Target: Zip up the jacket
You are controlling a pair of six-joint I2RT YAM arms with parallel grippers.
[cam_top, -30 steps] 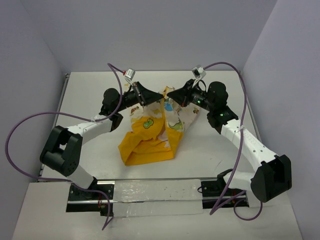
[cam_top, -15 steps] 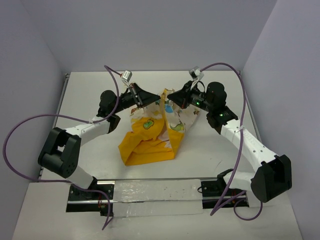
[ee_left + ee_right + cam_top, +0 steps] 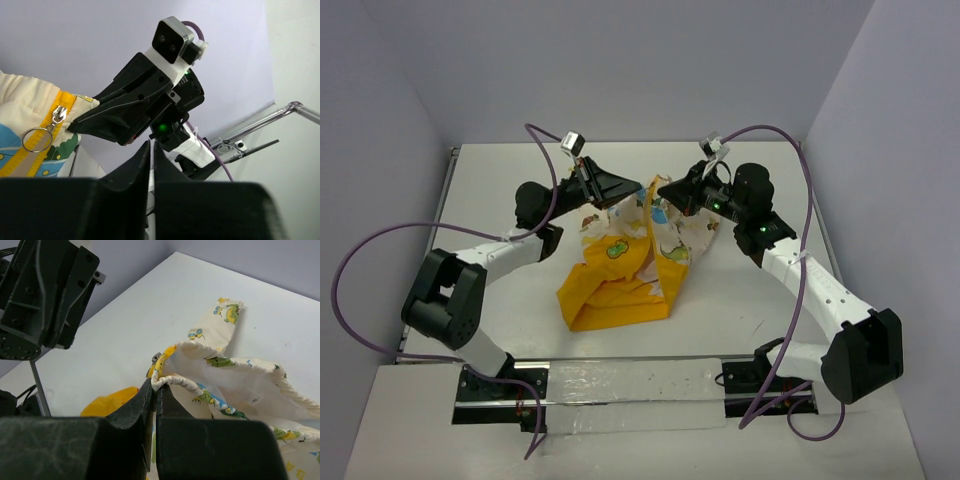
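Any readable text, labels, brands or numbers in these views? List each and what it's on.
None can be read in any view.
jacket: one tiny dark printed mark on the cream inner fabric, right wrist view, too small to read.
The jacket's other prints are cartoon animals, not words.

A white table [image 3: 490,190] stands enclosed by plain pale lilac walls [image 3: 650,60] at the back and on both sides. Soft, even light covers it. A shiny strip [image 3: 630,385] runs along its near edge
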